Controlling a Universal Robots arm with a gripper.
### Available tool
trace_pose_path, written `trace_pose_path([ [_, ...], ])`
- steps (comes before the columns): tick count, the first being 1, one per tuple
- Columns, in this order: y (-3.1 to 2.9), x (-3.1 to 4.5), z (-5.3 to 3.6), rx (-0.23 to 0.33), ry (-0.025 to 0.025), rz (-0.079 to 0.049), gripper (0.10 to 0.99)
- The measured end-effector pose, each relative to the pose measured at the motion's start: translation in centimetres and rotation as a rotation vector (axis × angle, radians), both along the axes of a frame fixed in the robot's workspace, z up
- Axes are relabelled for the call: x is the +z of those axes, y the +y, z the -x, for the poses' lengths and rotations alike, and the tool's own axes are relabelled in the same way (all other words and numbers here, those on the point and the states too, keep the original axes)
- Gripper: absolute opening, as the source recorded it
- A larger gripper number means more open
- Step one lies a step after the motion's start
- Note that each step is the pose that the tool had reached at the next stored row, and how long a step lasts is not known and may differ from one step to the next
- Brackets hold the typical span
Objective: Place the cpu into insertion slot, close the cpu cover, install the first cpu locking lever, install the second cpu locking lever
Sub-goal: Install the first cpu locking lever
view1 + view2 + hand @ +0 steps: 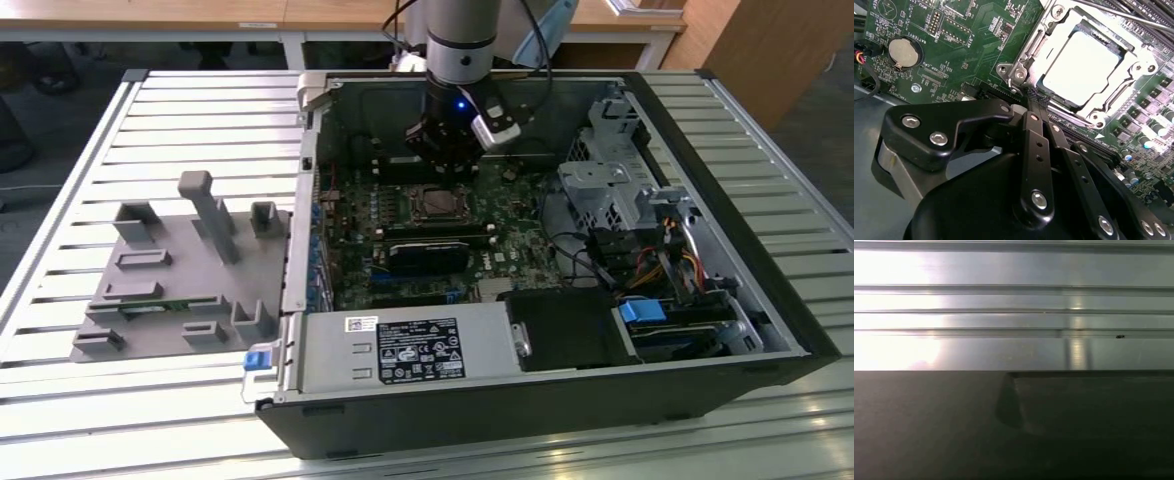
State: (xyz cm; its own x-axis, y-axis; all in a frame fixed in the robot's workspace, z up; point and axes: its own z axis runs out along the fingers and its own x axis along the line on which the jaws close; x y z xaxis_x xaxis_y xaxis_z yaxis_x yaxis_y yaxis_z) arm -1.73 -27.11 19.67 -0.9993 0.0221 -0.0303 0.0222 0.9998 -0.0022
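Note:
In the second wrist view the cpu (1081, 67), a pale silvery square, lies in the insertion slot (1074, 102). The cpu cover (1036, 42), a metal frame, lies down around it. A thin metal lever rod (1124, 15) runs along the socket's far side. My gripper (1035, 100) is shut, its black fingertips (1030, 106) pressed together at the socket's near edge, with nothing visible between them. In the exterior view the gripper (441, 165) hangs inside the open computer case just behind the insertion slot (438, 203) on the green board (514, 225).
A black card (430, 255) stands just in front of the socket. A power supply (400, 350), a drive cage (607, 190) and coloured cables (667, 265) crowd the case. A grey fixture (174, 270) sits on the slatted table (80, 150). A coin battery (904, 52) lies near the fingers.

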Motion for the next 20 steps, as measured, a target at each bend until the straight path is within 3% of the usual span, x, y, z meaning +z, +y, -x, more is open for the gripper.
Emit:
trace_pose_path([
  [8,0.00,0.01,-0.23,0.000,0.0001,0.000,0.106],
  [20,0.03,0.08,-0.27,0.000,-0.0010,-0.020,0.106],
])
